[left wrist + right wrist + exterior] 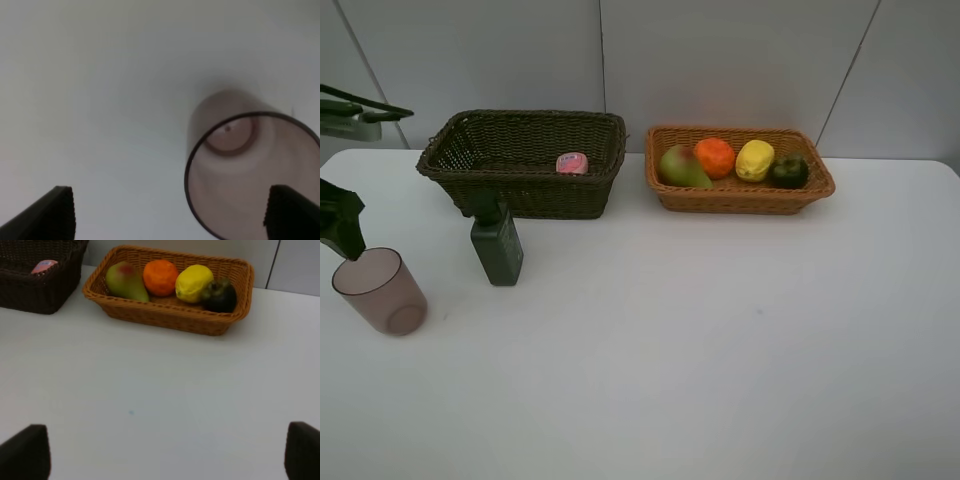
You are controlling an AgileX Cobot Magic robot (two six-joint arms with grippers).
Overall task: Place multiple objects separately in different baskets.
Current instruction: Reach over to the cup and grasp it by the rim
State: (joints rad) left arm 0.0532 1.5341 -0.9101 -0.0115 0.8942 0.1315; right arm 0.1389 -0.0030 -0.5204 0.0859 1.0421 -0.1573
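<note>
A: Quick rundown. Where's the fruit?

B: All four in the light orange-tan basket [740, 196], at approx 1 o'clock on the table [720, 350] in the high view. In a row, 9 to 3 o'clock: green-red pear [682, 167], orange [715, 157], yellow lemon [755, 160], dark mangosteen [789, 172]. Pear touches orange, lemon touches mangosteen.

A: And the dark olive-brown basket [525, 185]?

B: Approx 11 o'clock, just beside the tan one, not touching. Small pink bottle [572, 163] lies inside, near the basket's 3 o'clock end.

A: Stuff outside the baskets?

B: Dark green bottle [497, 243] stands upright on the table, right in front of the dark basket's near wall; can't tell if it touches. Translucent mauve cup [380, 290] upright at approx 9 o'clock, well apart from both baskets. Marker: can't see it.

A: Left gripper [170, 212]?

B: Jaws spread wide, holding nothing. Hovers over the cup; in the wrist view one finger sits over the rim, the other out over bare table. Can't tell if it touches the rim.

A: Right gripper [167, 455]?

B: Also wide apart, empty, only fingertips [25, 452] visible. It's over bare table, well clear of the tan basket. Not in the high view.
</note>
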